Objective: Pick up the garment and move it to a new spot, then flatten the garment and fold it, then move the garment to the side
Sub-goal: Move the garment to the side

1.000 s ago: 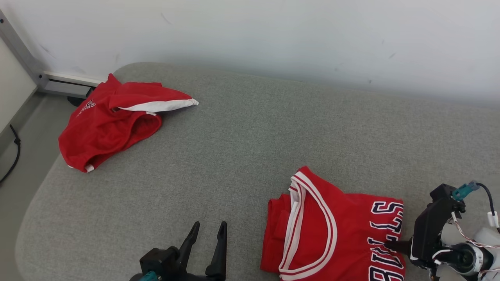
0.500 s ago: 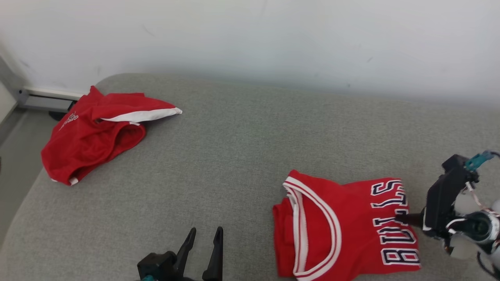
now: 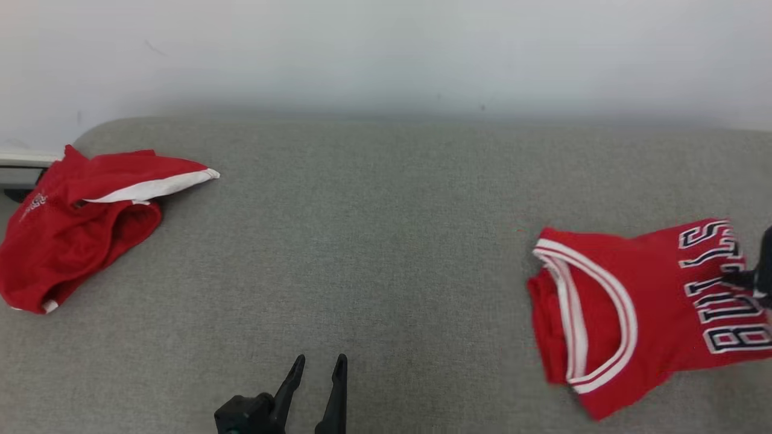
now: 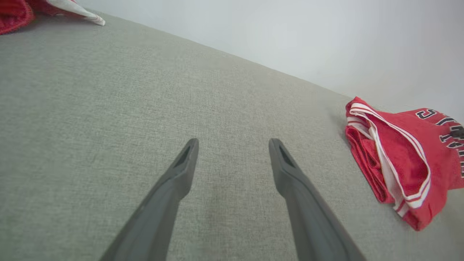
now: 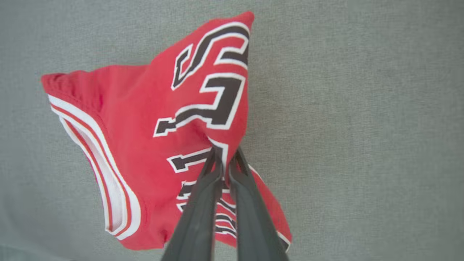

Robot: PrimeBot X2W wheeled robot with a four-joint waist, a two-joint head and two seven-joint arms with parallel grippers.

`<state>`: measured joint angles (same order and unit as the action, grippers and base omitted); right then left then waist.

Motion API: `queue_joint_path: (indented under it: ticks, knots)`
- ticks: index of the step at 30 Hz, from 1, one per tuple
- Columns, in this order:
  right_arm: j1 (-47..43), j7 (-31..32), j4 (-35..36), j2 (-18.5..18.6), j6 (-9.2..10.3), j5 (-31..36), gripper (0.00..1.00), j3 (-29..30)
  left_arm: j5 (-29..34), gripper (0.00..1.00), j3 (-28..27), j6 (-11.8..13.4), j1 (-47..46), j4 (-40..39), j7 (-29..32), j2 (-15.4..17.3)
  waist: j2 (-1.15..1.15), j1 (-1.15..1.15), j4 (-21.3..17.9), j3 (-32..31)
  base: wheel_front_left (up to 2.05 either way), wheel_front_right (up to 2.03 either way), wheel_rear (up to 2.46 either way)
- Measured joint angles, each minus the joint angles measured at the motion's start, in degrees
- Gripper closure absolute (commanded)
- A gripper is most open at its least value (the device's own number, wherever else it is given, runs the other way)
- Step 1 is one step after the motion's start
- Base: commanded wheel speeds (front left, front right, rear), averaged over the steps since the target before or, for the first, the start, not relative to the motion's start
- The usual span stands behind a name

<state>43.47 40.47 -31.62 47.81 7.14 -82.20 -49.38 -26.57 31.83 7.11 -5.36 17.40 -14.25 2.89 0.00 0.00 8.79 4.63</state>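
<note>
Seemingly angled downward, right hand (image 5: 224,153) pinches jersey (image 5: 145,119).

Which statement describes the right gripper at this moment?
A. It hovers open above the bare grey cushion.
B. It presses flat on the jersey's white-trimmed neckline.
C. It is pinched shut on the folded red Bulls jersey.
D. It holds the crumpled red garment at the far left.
C: the right wrist view shows the right gripper closed tight on a pinched fold of the red Bulls jersey, among its lettering.
</note>
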Motion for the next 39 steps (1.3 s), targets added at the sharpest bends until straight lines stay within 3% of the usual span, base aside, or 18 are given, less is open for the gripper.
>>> queue_joint_path:
  ticks: [24, 39]
  knots:
    - [17.3, -5.9, -10.4, 4.3, 0.00, 9.0, 1.00, 4.0, 4.7, 0.00, 0.1, 0.0, -6.2, -5.2, 1.4, -0.1, 0.01, 0.01, -1.0, 14.8, 0.00, 0.00, 0.00]
    - [20.6, -9.4, -19.1, 4.7, 0.00, 13.8, 1.00, 3.4, 6.8, 0.00, -2.3, 0.0, -6.7, -6.7, 1.7, -0.3, 0.00, 0.00, -1.2, 19.0, 0.00, 0.00, 0.00]
